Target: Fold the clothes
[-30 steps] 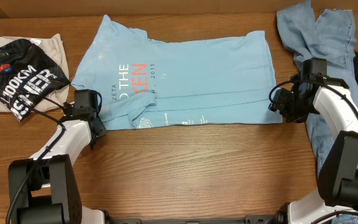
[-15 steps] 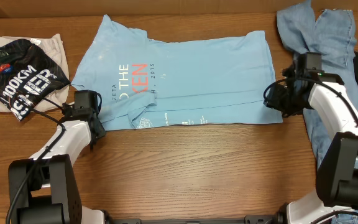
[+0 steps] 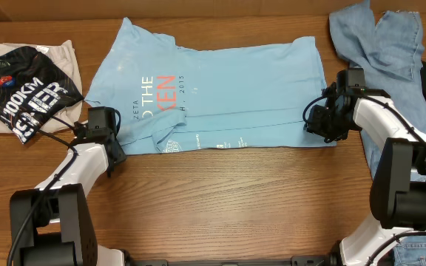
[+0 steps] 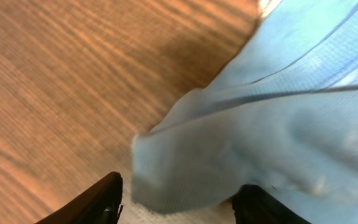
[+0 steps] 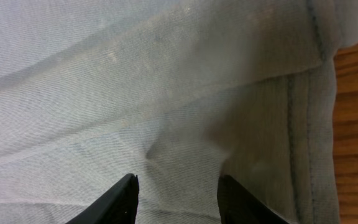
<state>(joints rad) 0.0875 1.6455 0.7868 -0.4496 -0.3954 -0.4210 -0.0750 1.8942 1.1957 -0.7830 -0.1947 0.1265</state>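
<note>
Colours and patterns: garments and surface.
T-shirt (image 3: pixel 228 81): light sky-blue, navy and red lettering. Jeans (image 3: pixel 379 37): darker blue denim. Shirt (image 3: pixel 24 89): black, large white lettering, small multicoloured badges. Cloth (image 3: pixel 61 53) under it: plain beige. Surface (image 3: pixel 235 199): brown wood grain.

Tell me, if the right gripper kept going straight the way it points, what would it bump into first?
The light blue T-shirt. The right gripper points straight at the cloth near its stitched edge, with its open fingers on either side of a small pucker. The gap is unclear; it may be touching.
</note>
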